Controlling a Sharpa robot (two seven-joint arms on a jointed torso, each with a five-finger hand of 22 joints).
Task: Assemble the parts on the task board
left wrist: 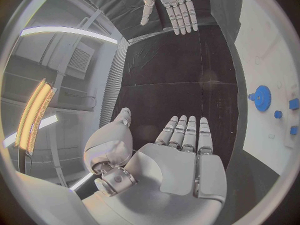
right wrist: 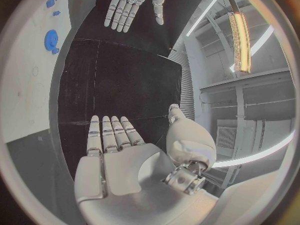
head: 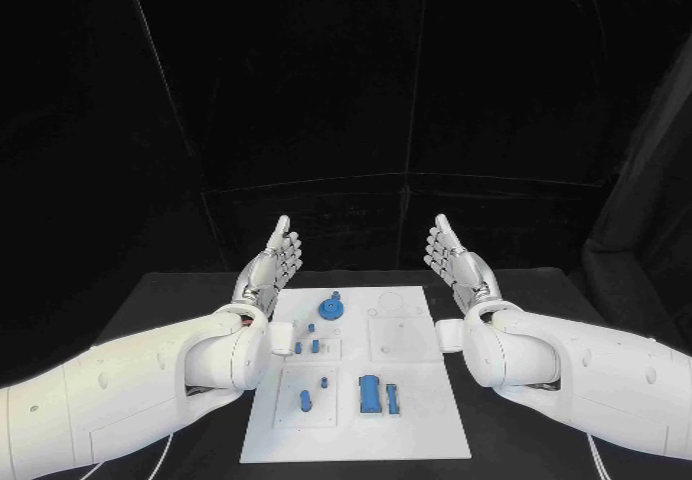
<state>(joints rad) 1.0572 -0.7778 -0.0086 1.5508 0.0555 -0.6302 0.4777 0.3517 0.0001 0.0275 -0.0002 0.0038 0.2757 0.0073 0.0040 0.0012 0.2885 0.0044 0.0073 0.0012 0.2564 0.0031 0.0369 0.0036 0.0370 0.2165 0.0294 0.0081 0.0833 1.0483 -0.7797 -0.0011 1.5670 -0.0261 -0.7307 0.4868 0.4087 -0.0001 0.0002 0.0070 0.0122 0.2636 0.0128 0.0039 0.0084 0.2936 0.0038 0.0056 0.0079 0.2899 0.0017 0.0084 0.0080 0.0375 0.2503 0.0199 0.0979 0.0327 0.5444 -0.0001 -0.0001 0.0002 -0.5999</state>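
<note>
Fingers straight, side by side, holding nothing: left hand (head: 270,262), right hand (head: 456,262) flank task board (head: 418,420) | blue parts (head: 369,392) on board | stage undeterminable: start or finish

**What the views left unclear**

The white rectangular task board (head: 418,420) had its left edge covered midway by the left arm's white wrist. In the left wrist view the board (left wrist: 275,60) ran off the circle's rim, as it did in the right wrist view (right wrist: 31,65). The small blue plastic parts (head: 378,394) were too small to tell their shapes or seating.
</note>
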